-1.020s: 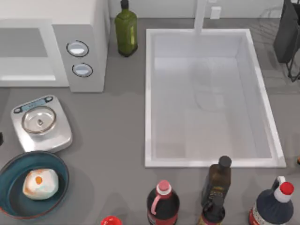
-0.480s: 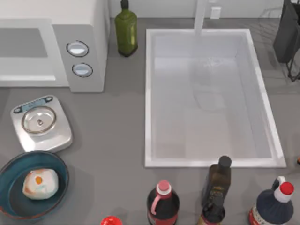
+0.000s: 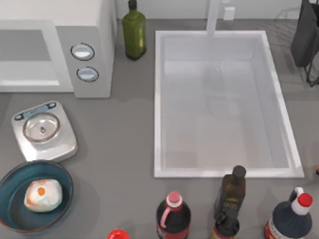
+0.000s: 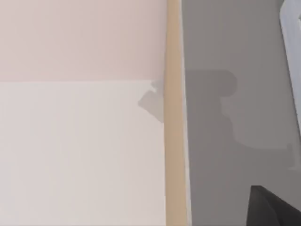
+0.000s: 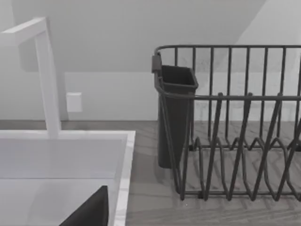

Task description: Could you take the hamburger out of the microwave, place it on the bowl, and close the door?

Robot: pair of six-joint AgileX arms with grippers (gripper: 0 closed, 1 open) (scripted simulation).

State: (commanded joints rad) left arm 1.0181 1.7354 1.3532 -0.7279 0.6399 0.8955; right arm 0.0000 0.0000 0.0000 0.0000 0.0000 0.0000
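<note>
The hamburger [image 3: 44, 195], a whitish lump with orange patches, lies inside the dark teal bowl [image 3: 10, 191] at the table's front left. The white microwave [image 3: 60, 10] stands at the back left, its two dials facing forward. Its door [image 3: 27, 55] stands open. A dark part of my left gripper [image 4: 277, 209] shows in the left wrist view, over the grey tabletop. In the right wrist view, a dark part of my right gripper [image 5: 91, 212] hangs over the sink's back right corner.
A silver scale [image 3: 44, 130] sits between microwave and bowl. A green bottle [image 3: 134, 35] stands right of the microwave. The white sink [image 3: 157, 99] takes the middle, with a faucet [image 5: 47, 75] behind and a dark dish rack [image 5: 235, 127] at the back right. Bottles [image 3: 173, 216] line the front edge.
A small dark part at the top view's left edge, beside the scale, has gone out of the picture. Hamburger, bowl and door have stayed put.
</note>
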